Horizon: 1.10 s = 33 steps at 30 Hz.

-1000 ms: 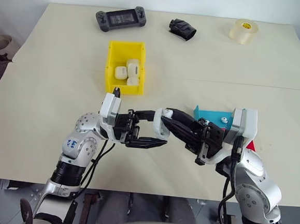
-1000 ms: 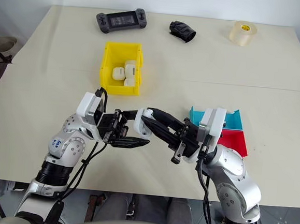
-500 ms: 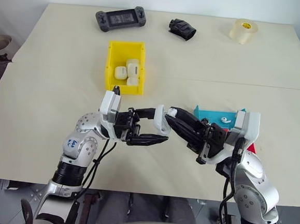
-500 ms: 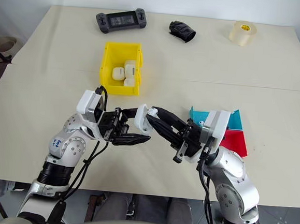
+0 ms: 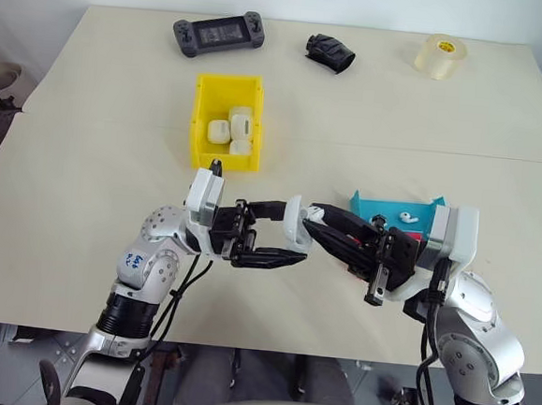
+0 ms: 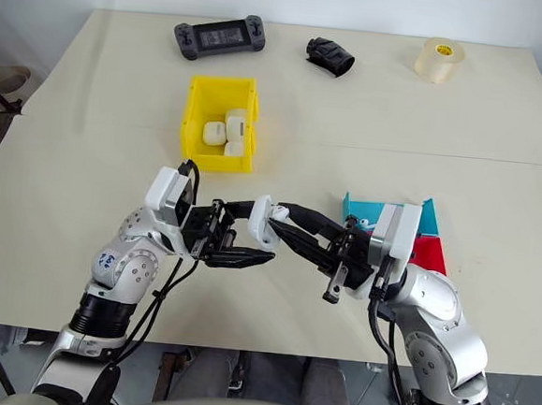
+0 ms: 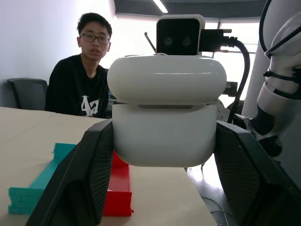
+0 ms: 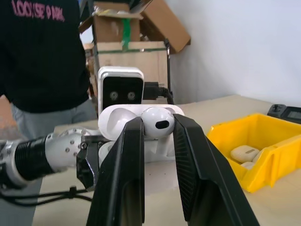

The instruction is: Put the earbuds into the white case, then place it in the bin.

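My left gripper [image 5: 285, 234] is shut on the white case [image 5: 293, 219], holding it above the table with its lid [image 7: 167, 77] raised. The black fingers [image 7: 94, 174] clamp the case body [image 7: 164, 134] from both sides. My right gripper [image 8: 157, 123] comes in from the right, shut on one of the earbuds [image 8: 158, 123], and holds it at the open top of the case [image 8: 117, 120]. A second earbud [image 5: 404, 216] lies in the blue tray [image 5: 374, 211]. The yellow bin [image 5: 201, 113] stands farther back with several white cases [image 5: 232, 129] inside.
A red tray [image 6: 426, 254] sits beside the blue one under my right arm. Along the far edge lie a game controller [image 5: 218, 36], a black crumpled item [image 5: 330, 52] and a roll of clear tape [image 5: 440, 56]. A person [image 7: 87, 75] sits across the table.
My right forearm has swung slightly outward to the right, uncovering more of the blue tray, while its fingertips stay at the case. The left gripper and case have kept still.
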Each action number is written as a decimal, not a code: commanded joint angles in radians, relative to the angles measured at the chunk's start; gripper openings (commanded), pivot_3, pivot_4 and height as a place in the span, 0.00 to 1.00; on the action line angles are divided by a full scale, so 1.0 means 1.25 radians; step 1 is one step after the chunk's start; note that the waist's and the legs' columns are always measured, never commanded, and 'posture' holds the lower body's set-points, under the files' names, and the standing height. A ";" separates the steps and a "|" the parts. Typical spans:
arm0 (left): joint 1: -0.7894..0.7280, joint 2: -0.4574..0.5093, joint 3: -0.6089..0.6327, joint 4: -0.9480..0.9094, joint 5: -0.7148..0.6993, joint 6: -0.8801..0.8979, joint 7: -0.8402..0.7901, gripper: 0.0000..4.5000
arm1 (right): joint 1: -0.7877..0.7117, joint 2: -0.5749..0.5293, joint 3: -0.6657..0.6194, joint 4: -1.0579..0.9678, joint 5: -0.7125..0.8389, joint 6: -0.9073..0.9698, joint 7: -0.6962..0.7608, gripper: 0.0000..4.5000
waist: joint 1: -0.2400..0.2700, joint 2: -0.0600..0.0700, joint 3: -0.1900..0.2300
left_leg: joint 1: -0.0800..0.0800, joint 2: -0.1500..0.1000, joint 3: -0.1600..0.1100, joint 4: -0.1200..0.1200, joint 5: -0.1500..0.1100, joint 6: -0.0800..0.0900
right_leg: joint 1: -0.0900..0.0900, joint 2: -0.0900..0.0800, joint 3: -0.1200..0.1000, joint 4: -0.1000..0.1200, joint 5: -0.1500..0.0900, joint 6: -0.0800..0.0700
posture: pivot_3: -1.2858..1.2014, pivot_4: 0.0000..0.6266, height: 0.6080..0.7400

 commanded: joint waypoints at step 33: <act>-0.006 -0.023 0.040 -0.042 -0.020 -0.047 0.007 0.62 | -0.049 -0.031 0.027 0.091 -0.023 0.040 0.054 0.11 | 0.000 0.000 0.000 | 0.000 0.000 0.000 -0.001 0.000 0.000 | 0.000 0.000 0.000 -0.001 0.000 0.000 | 0.52 0.24 1.00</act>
